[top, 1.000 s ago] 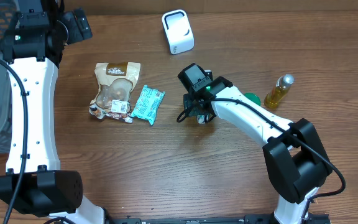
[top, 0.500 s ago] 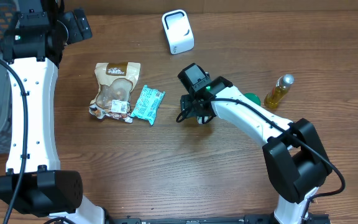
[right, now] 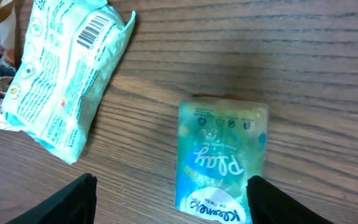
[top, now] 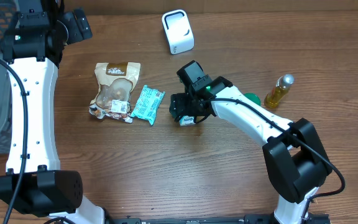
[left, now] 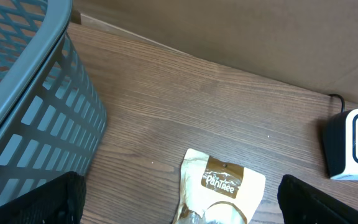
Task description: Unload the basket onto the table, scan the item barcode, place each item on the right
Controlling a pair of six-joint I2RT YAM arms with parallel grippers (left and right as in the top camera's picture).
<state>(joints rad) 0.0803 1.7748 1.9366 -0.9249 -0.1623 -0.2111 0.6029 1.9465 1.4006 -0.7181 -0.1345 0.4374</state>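
A small teal Kleenex tissue pack (right: 222,163) lies flat on the wood table, between the wide-apart fingers of my right gripper (right: 176,208) and nearer the right finger. That gripper (top: 184,114) is open and hovers just over the pack, hiding most of it from overhead. A teal snack packet (right: 67,74) with its barcode facing up lies just to the left (top: 148,104). The white scanner (top: 178,31) stands at the back. My left gripper (top: 78,26) is open, high at the back left, and holds nothing.
A brown Pantree pouch (top: 114,90) lies left of the teal packet and shows below the left gripper (left: 221,190). A grey mesh basket (left: 23,93) stands at the far left. A yellow oil bottle (top: 279,90) and a green object (top: 252,98) sit to the right.
My right gripper has shifted a little to the left, toward the teal packet. The left arm has not moved.
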